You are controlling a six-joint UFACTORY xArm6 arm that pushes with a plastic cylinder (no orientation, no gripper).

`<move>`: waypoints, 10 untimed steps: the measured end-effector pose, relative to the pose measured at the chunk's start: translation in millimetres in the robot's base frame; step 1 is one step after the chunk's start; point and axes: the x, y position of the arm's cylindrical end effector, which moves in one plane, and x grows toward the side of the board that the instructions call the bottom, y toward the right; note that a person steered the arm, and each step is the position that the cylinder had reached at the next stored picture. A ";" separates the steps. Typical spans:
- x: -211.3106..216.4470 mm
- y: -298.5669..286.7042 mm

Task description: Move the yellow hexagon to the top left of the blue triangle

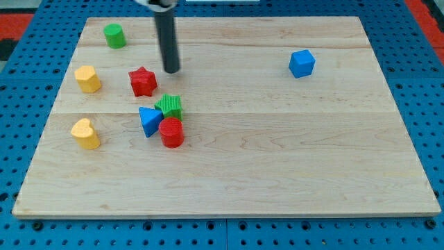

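The yellow hexagon (88, 78) sits near the board's left edge, up and to the left of the blue triangle (148, 120). The blue triangle lies left of centre, touching a red cylinder (171, 132) at its lower right and a green star-shaped block (169, 106) at its upper right. A red star (143, 81) stands between the hexagon and my tip. My tip (171, 70) rests on the board just right of the red star and above the green block, apart from the hexagon.
A yellow heart-shaped block (85, 133) lies at the lower left. A green cylinder (114, 35) stands at the top left. A blue cube (302, 63) sits at the upper right. The wooden board (277, 153) lies on a blue pegboard.
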 end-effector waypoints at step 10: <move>156.3 -177.1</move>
